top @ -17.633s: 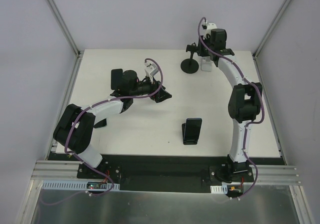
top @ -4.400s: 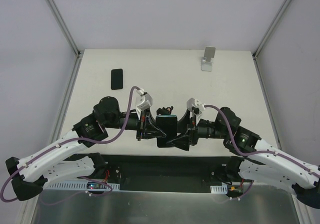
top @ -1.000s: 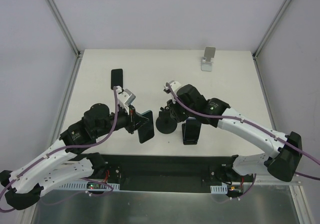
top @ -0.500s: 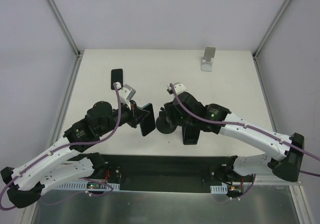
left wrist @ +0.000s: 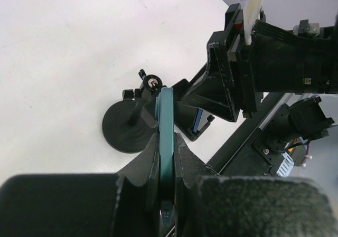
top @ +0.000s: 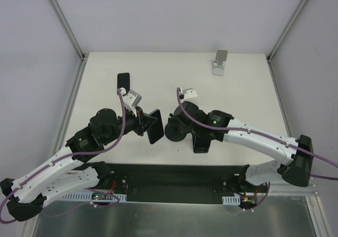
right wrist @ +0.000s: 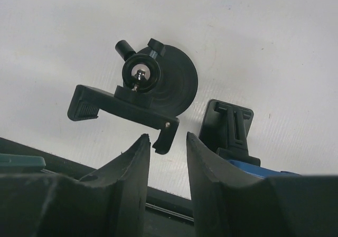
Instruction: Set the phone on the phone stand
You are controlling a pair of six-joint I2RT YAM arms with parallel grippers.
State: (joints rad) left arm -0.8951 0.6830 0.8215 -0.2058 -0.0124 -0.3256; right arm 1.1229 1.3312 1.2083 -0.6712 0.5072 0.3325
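Left gripper (top: 146,124): fingers pressed together on the slim dark phone with a teal rim (left wrist: 165,122), pinching its two flat faces.
Phone position: held off the white matte table (top: 237,92), standing on edge. The left wrist view shows only its thin rim.
Phone relative to stand: just left of the black round-based phone stand (top: 174,129). Its free end points at the stand's head. Contact cannot be told.
Right gripper (right wrist: 166,138): fingers spread with a gap between them and nothing pinched, poised directly over the stand.
Stand construction: flat circular base, short post, shiny metal ball joint (right wrist: 138,73) and a black cradle bar (right wrist: 113,109) with a ribbed end pad and a hooked end. The hook sits just ahead of the gap between the right fingers.
Cradle state: holds no phone.
Second stand: black folding plastic holder (right wrist: 228,125), just right of the round base, carrying a blue-edged device (right wrist: 248,166).
Other items: flat black phone (top: 123,82) lying far left on the table; grey metal angled stand (top: 221,62) at the back edge, right of centre.
Markings: none can be read.
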